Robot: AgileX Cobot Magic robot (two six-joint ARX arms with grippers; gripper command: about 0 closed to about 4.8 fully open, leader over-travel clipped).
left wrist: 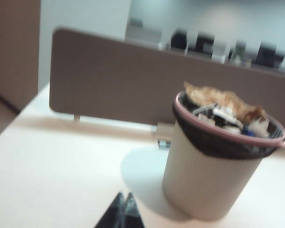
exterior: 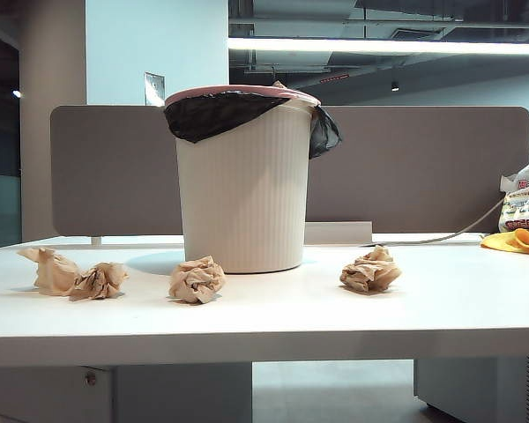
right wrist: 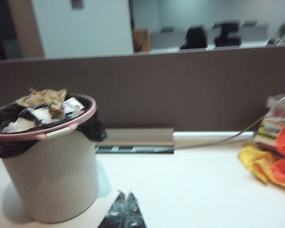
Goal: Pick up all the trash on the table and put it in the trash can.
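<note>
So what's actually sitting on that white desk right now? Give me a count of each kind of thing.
Crumpled brown paper wads: 4
Trash can: 1
Yellow-orange cloth: 1
Printed white plastic bag: 1
Total: 7
</note>
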